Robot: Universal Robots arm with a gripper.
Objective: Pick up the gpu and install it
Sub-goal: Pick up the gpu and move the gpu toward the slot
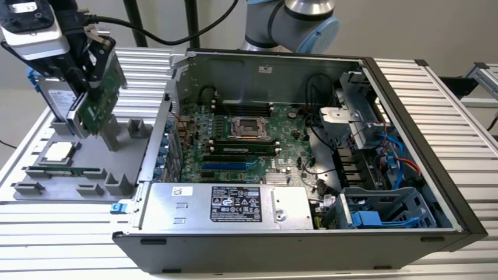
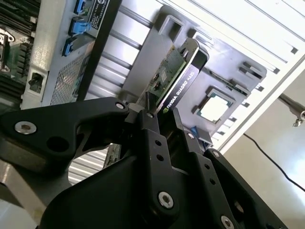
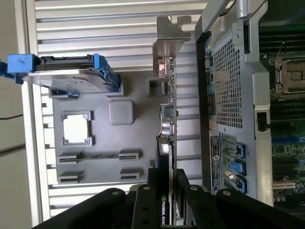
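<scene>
Green board and black shroud sit pinched between the black fingers point(image 2: 153, 138) of our gripper point(image 2: 163, 113), which is clamped on the gpu point(image 2: 174, 76). The card hangs upright below the tool, over the grey tray point(image 1: 78, 193) at the exterior view's left, beside the open computer case point(image 1: 272, 252). Its silver bracket point(image 3: 169, 36) is at the end far from the fingers.

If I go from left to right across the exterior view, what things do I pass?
Green circuit-board gpu lifted above the grey tray → square silver processor socket in the middle of the green motherboard → grey drive cage with a blue plastic clip
</scene>
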